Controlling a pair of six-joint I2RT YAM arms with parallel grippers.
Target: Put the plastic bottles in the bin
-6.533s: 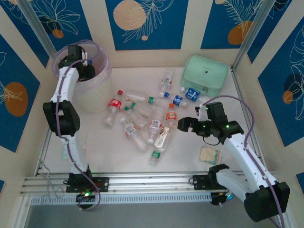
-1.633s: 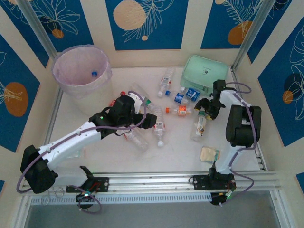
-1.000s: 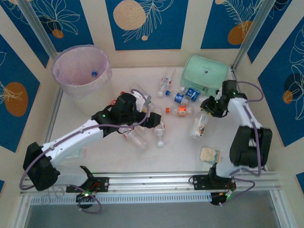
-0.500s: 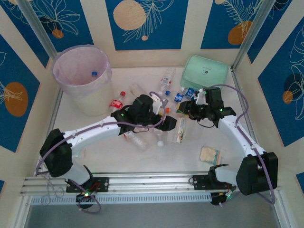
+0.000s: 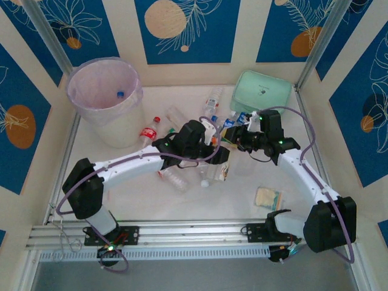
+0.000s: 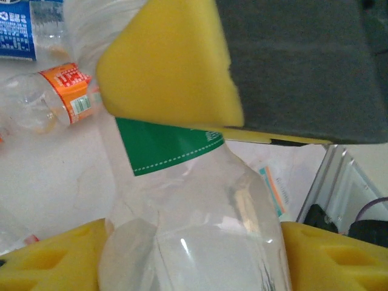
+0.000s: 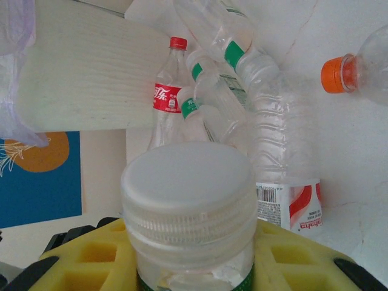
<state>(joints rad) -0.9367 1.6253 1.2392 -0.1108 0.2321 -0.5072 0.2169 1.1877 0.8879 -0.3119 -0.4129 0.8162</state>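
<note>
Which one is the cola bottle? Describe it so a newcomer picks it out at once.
Start at the pink bin in the far left corner. Right beside its base, to its right, lies the cola bottle. Its red cap and red label with white writing set it apart; the clear bottles next to it wear green labels.

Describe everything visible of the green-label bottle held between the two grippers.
The green-label bottle is thin, clear plastic with no liquid visible. It has a green label band with a dotted white edge and a ribbed white cap. The right gripper is shut on its neck just under the cap. The left gripper brackets the body, with its yellow pads at either side. A firm squeeze can't be confirmed.
</note>
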